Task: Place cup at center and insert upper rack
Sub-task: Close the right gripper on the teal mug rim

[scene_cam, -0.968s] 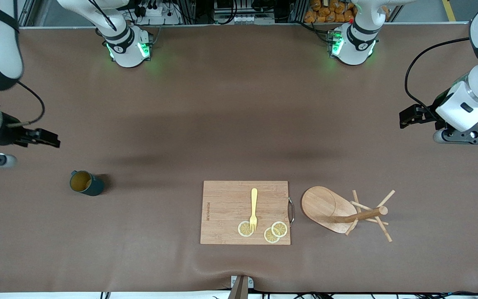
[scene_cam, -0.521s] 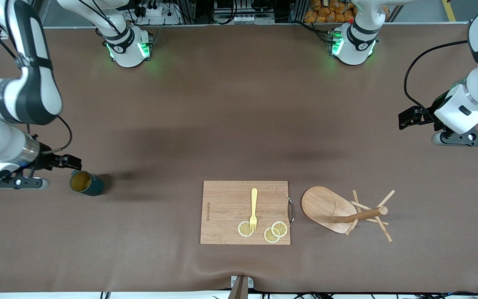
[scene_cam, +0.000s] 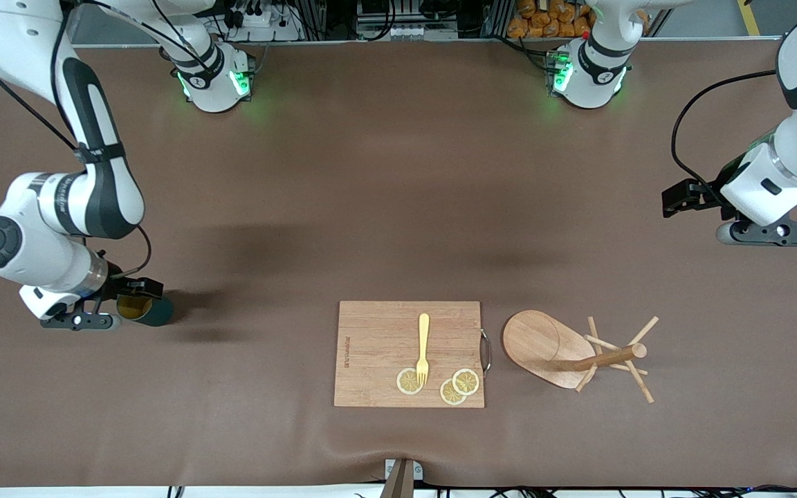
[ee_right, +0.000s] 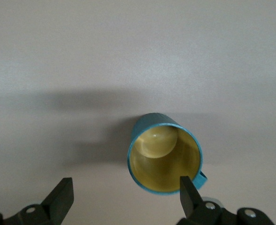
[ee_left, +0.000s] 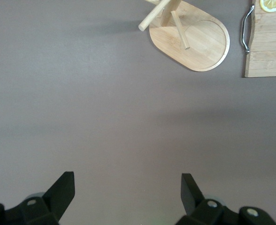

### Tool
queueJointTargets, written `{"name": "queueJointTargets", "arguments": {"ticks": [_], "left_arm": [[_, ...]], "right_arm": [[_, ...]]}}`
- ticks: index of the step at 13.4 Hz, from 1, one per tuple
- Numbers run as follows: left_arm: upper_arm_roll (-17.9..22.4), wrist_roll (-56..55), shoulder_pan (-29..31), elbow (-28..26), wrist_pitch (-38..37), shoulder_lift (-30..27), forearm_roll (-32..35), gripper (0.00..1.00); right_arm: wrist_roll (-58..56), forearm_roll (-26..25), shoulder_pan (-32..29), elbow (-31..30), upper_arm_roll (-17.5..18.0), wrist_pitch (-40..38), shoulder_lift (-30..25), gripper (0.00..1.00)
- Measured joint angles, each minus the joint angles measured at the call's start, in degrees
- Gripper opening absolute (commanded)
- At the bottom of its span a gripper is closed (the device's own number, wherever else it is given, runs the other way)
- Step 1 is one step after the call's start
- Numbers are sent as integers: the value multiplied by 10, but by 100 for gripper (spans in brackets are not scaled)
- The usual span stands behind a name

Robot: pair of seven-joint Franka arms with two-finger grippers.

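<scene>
Here the right hand (ee_right: 124, 197), fingers spread, is hovering over the upright, ribbed dark teal cup (scene_cam: 151, 310) at the right arm's end of the brown tabletop (scene_cam: 398, 207), seemingly lining up a grasp, while the left hand (ee_left: 126, 190), also spread, is waiting over bare tabletop near the standing light wooden mug tree (scene_cam: 571, 353).

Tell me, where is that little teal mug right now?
The cup stands upright on the table toward the right arm's end, well away from the cutting board, with the right gripper open just above it.

White arms (scene_cam: 59, 207), black joint bands, black cables.
</scene>
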Motion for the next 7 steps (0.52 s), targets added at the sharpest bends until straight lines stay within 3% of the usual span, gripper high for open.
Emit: {"name": "queueJointTargets", "arguments": {"ticks": [7], "left_arm": [[0, 0, 0, 0, 7, 0, 0, 100]], "right_arm": [[0, 13, 2, 0, 11, 33, 36, 100]]}}
